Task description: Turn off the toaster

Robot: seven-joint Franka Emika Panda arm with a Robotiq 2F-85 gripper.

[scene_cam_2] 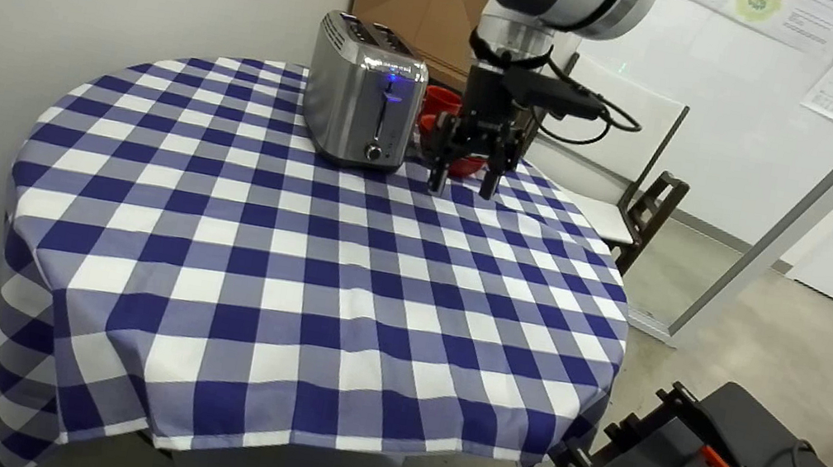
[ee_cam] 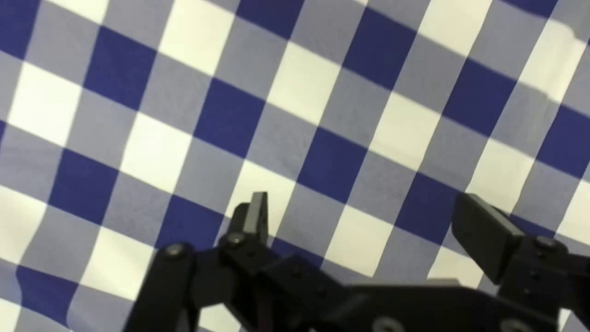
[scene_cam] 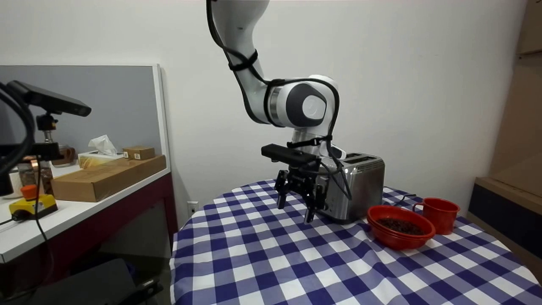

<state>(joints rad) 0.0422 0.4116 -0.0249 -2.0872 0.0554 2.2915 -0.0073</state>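
The silver toaster [scene_cam: 366,186] stands upright on the checkered tablecloth, partly behind my arm in an exterior view. Its front face shows in an exterior view [scene_cam_2: 354,102], with a lever in a vertical slot, a round knob [scene_cam_2: 373,151] low down and a lit blue light [scene_cam_2: 392,78] near the top. My gripper [scene_cam: 295,210] points down above the cloth beside the toaster's front end, apart from it. It is also visible in an exterior view [scene_cam_2: 464,183]. In the wrist view the gripper [ee_cam: 361,203] is open with nothing between its fingers; the toaster is out of that view.
Stacked red bowls [scene_cam: 400,242] with dark bits inside and a red mug [scene_cam: 442,216] stand beside the toaster. The round table [scene_cam_2: 278,262] has a blue-and-white cloth with folds. A wall is behind the table. A chair [scene_cam_2: 606,142] stands past its far edge.
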